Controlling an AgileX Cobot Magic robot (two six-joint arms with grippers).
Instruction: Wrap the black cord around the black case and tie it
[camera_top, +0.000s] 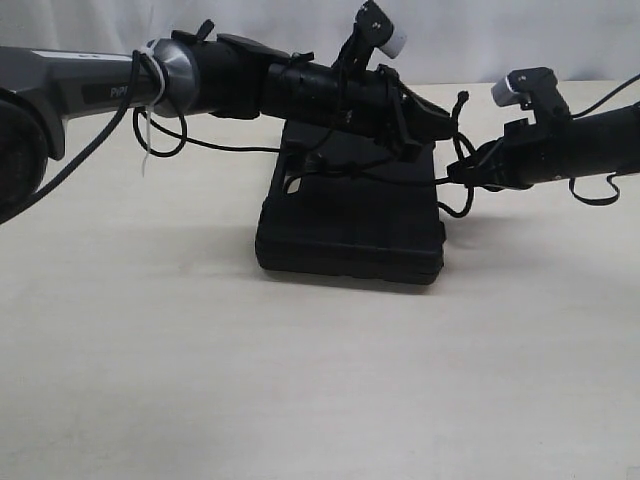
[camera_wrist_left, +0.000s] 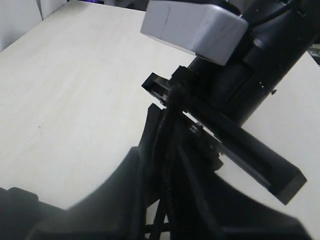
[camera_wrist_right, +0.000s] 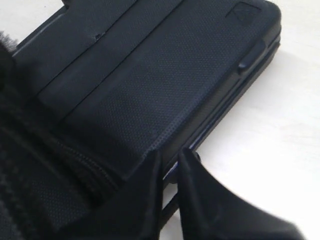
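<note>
Cord (camera_wrist_left: 171, 125) between left fingers (camera_wrist_left: 120, 200), pinched in right fingers (camera_wrist_right: 147, 200).

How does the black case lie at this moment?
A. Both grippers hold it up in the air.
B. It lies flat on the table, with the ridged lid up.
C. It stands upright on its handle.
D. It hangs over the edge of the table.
B: the black case rests flat on the table, and the right wrist view shows its ridged lid facing up.

Black cord (camera_wrist_left: 167, 200) strands run up between the blurred fingers (camera_wrist_left: 125, 195) of the left gripper (camera_wrist_left: 172, 150), reaching the right arm (camera_wrist_left: 260, 65) under its white camera block (camera_wrist_left: 195, 27). Pale tabletop (camera_wrist_left: 65, 90) behind.
</note>
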